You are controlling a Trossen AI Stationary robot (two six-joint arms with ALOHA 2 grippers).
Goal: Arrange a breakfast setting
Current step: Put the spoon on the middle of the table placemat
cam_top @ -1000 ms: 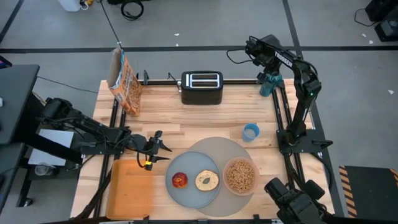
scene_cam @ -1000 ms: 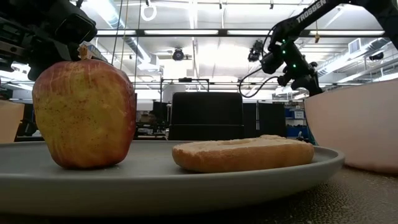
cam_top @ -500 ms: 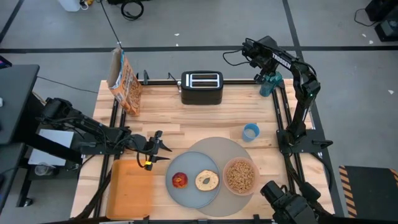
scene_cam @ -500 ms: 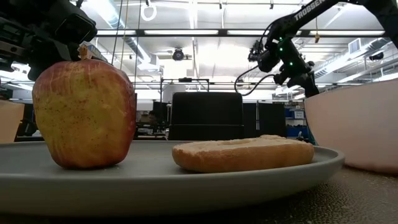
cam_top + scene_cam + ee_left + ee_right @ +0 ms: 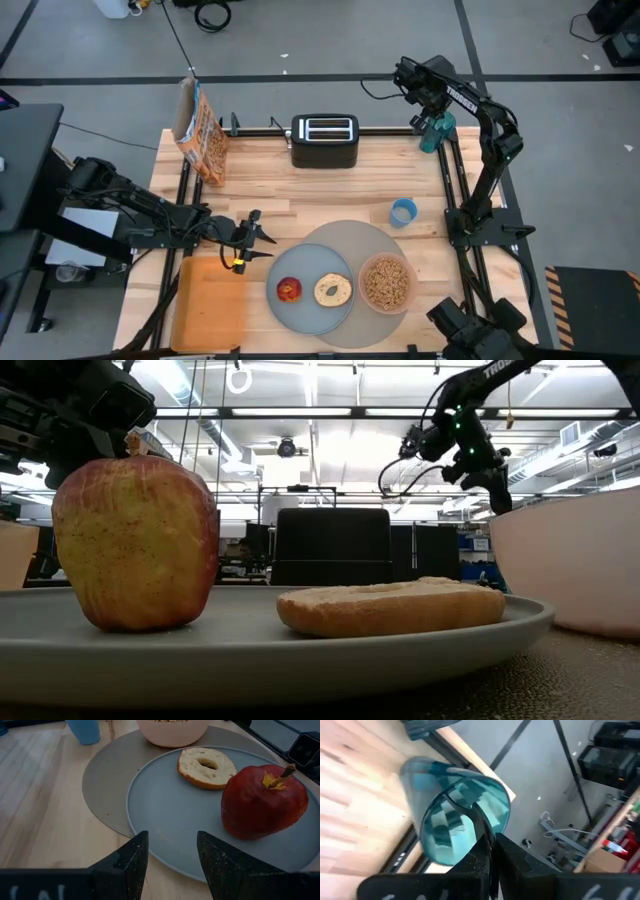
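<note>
The round grey-tan placemat [image 5: 345, 238] bears the grey plate [image 5: 305, 305] and the pink bowl [image 5: 385, 283] of brown cereal pieces. The red apple [image 5: 290, 290] stands on the plate's left half and the bagel half [image 5: 332, 290] lies flat beside it. Both also show in the left wrist view, the apple [image 5: 262, 802] and the bagel [image 5: 206, 766]. No spoon shows. My left gripper [image 5: 262, 240] is open and empty, just left of the plate [image 5: 170, 837]. My right gripper [image 5: 428, 112] is at the table's far right corner, shut on a clear teal tumbler [image 5: 455, 815]. My right gripper pinches the tumbler's wall at its rim [image 5: 481, 826], one finger inside the cup and one outside, as far as the wrist view shows. The tumbler [image 5: 432, 133] is tilted with its open mouth toward the wrist, above the table's far right corner.
A black toaster [image 5: 324, 140] stands at the far middle and a cereal box [image 5: 200, 130] at the far left. A small blue cup [image 5: 403, 211] stands right of centre. An orange board [image 5: 210, 305] lies at the near left. Bare wood lies between toaster and placemat.
My right gripper has just shut on the teal tumbler, rising a little in the low view. The tumbler is now in the hold.
</note>
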